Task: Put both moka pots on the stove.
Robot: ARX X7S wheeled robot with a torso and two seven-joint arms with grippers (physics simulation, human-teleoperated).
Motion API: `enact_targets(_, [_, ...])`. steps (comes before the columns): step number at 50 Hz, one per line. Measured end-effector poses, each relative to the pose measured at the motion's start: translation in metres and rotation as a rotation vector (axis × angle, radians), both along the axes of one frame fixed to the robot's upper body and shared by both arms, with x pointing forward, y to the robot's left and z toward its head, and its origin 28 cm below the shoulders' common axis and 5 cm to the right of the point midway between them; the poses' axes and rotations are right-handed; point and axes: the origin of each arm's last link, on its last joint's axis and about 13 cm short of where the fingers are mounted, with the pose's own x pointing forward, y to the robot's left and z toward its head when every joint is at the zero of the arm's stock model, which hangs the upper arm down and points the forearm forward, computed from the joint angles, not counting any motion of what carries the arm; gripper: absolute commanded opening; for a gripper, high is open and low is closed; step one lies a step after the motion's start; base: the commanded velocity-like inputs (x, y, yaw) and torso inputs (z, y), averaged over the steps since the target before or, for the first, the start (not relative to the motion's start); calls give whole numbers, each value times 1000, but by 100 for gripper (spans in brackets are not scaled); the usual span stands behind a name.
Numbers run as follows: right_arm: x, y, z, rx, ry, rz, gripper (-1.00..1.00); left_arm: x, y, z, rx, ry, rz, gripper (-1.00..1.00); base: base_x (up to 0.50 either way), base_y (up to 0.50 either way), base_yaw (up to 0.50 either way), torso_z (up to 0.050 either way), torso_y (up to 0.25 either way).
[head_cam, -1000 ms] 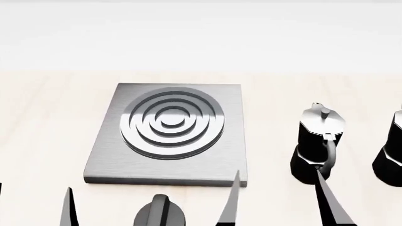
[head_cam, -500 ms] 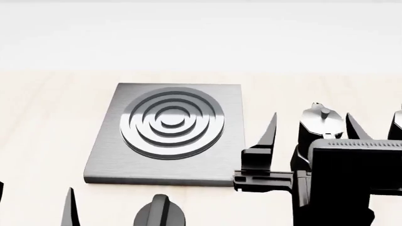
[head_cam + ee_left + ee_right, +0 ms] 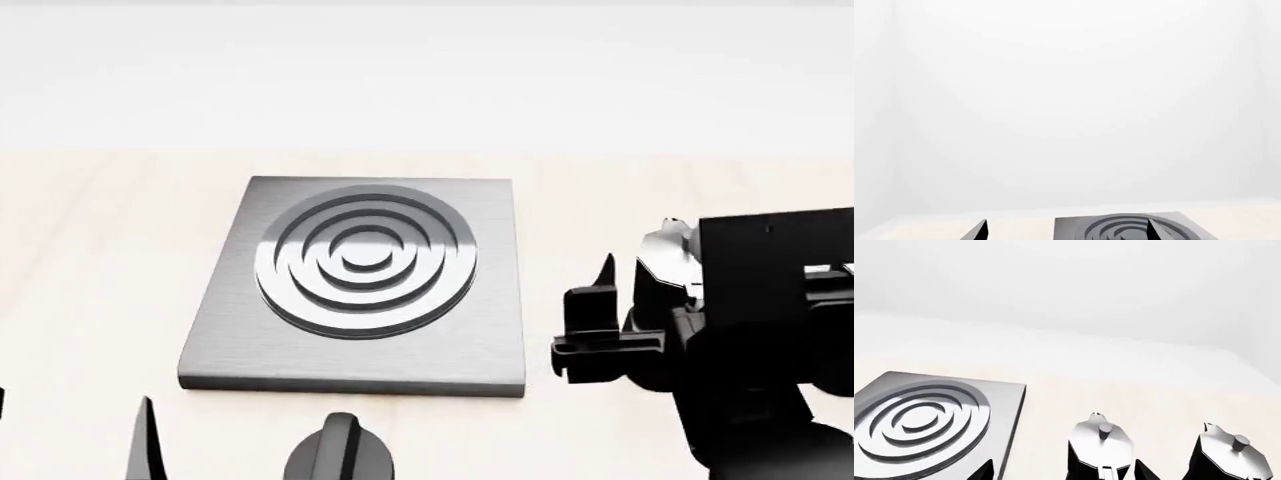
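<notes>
The stove [image 3: 360, 280] is a grey square plate with ring burner, mid-table; it also shows in the right wrist view [image 3: 921, 420] and the left wrist view [image 3: 1121, 227]. One moka pot [image 3: 1099, 447], black with a silvery lid, stands right of it beyond the open fingers of my right gripper [image 3: 1064, 471]. In the head view its lid [image 3: 663, 250] and part of its black body show behind my right gripper [image 3: 665, 278]. The second moka pot [image 3: 1231, 455] stands further right, hidden by the arm in the head view. My left gripper [image 3: 74, 435] is open and empty at the near left.
A squat black round knob [image 3: 340, 452] sits at the table's near edge in front of the stove. The pale wooden table [image 3: 107, 250] runs back to a white wall. My right arm's black body [image 3: 774, 340] fills the lower right.
My right arm has moved forward and up into view, and its open fingers now point toward the nearer moka pot. The left gripper, stove and pots have not moved.
</notes>
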Motion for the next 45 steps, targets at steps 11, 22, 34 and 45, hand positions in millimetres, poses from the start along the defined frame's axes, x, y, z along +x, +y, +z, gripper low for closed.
enact_targets(11, [17, -13, -2, 2, 77, -2, 100, 1, 1, -1, -2, 1, 6, 100, 0, 0, 0, 0, 0])
enact_targets(22, [28, -24, -6, 12, 124, -13, 100, 1, 2, -1, -3, 1, 9, 100, 0, 0, 0, 0, 0])
enact_targets(34, [38, -33, -13, 28, 169, -16, 100, 1, 2, -3, -2, 1, 10, 100, 0, 0, 0, 0, 0])
enact_targets(45, [44, -38, -23, 24, 210, -25, 100, 2, 2, -4, -1, 3, 12, 100, 0, 0, 0, 0, 0])
